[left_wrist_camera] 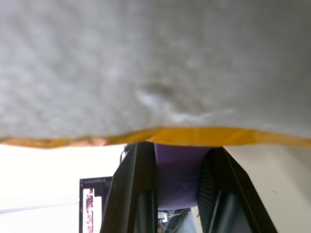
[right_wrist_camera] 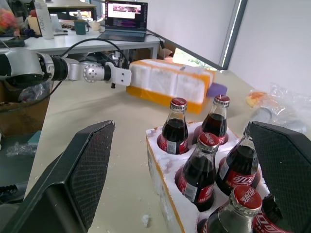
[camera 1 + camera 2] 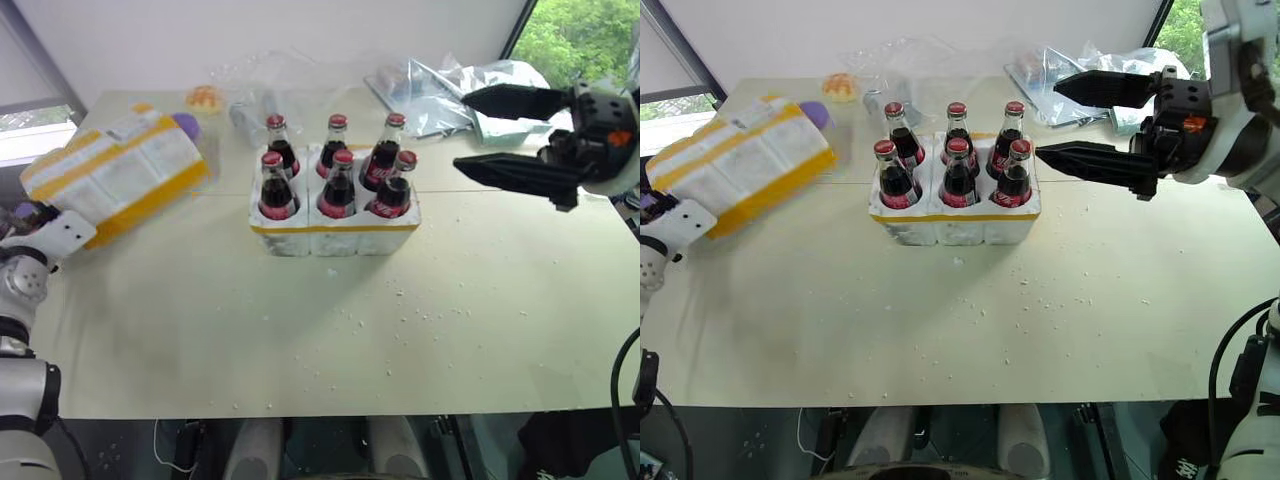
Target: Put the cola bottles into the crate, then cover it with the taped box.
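Left eye view: we count six small glass cola bottles [image 3: 338, 170] with red caps and red labels, all standing upright in two rows of three in one low white styrofoam crate [image 3: 335, 236] with a yellow tape strip around its top rim, on the pale table [image 3: 300, 340]. One larger white styrofoam box wrapped in yellow tape [image 3: 115, 170] sits tilted at the table's left edge with our left gripper [image 3: 30, 215] at its near end; a purple object [image 3: 185, 124] peeks out behind it. Our right gripper [image 3: 495, 135] hovers to the right of the crate, its two black fingers spread wide and holding nothing. Crumpled clear plastic bags [image 3: 440, 90] lie at the far side. Left wrist view: the left gripper's fingers [image 1: 133, 189] are nearly closed, with a purple object between them, just below the taped box's edge. Right wrist view: the wide-apart fingers [image 2: 73, 174] frame the bottles, and a laptop [image 2: 124, 19] sits on a desk beyond.
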{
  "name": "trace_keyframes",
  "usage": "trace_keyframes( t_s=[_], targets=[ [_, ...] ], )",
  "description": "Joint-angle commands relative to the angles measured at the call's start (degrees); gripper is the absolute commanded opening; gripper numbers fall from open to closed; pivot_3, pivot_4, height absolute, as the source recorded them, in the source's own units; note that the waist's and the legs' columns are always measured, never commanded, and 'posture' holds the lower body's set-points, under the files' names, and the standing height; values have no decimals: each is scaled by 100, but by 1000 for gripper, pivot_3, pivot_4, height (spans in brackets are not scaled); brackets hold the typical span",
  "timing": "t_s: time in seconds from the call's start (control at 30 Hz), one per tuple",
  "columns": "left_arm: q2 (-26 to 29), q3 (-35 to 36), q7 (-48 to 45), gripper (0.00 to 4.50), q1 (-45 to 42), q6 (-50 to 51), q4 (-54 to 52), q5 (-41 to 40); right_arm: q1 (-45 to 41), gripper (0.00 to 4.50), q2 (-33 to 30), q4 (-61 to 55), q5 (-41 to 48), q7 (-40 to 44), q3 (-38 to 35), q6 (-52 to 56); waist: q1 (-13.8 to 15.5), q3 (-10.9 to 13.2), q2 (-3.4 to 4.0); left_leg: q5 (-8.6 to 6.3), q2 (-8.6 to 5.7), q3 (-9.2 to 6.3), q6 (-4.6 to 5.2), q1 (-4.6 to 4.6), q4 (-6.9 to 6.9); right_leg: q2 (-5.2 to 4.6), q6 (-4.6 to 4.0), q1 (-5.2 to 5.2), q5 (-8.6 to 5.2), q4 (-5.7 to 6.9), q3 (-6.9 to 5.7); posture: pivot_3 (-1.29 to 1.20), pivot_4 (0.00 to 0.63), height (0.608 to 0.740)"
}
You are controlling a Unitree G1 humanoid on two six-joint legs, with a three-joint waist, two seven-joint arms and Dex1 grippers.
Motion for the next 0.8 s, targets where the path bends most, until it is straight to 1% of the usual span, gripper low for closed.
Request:
trace_keyframes(
  t_s=[0.03,0.13,0.27,0.43,0.53,0.6,0.7,0.8],
  targets=[
    [121,-19,-48,405,-62,20,12,-68,-4,4500,-84,-161,86,-56,-285,-93,0,0,0,0,0,0,0,0,0,0,0,0,0,1,0,0,150,737],
    [197,-31,-73,405,-98,-71,-66,-71,72,4500,-71,-186,76,-92,-311,-124,0,0,-1,0,0,-1,0,1,0,0,0,0,0,2,0,0,150,737],
    [462,90,-227,405,-310,-371,-375,-193,222,4500,-107,-154,24,-85,-364,-175,5,-1,-5,0,0,-2,0,-1,1,0,0,0,0,1,-1,0,150,737],
    [786,446,-859,405,-692,-829,-1088,-694,638,4500,-416,-65,258,287,-530,120,22,-1,-12,0,-1,-6,0,-8,4,0,0,0,0,-2,-2,0,150,737],
    [957,649,-1456,405,-887,-862,-1975,-1027,902,4500,-386,-116,-101,187,-521,-209,2,-1,-13,0,-2,-4,0,-8,4,-1,0,0,0,-4,-1,0,150,737],
    [974,748,-1802,405,-1021,-675,-2520,-1197,998,4500,-332,-99,-249,104,-482,-332,-2,-1,-13,0,-2,-4,0,-7,4,-1,1,0,0,-2,-1,0,150,737],
    [747,805,-2498,405,-1221,-310,-3452,-1581,1141,4500,-270,-144,-224,164,-475,-389,-17,-2,-12,0,-2,-3,0,-5,5,-1,1,1,0,-1,0,0,150,737],
    [418,750,-3039,405,-1205,238,-4666,-1845,1181,4500,-208,-104,-285,119,-394,-479,-10,-1,-13,1,-2,-3,1,-5,7,0,1,3,0,1,0,0,150,737]
  ],
)
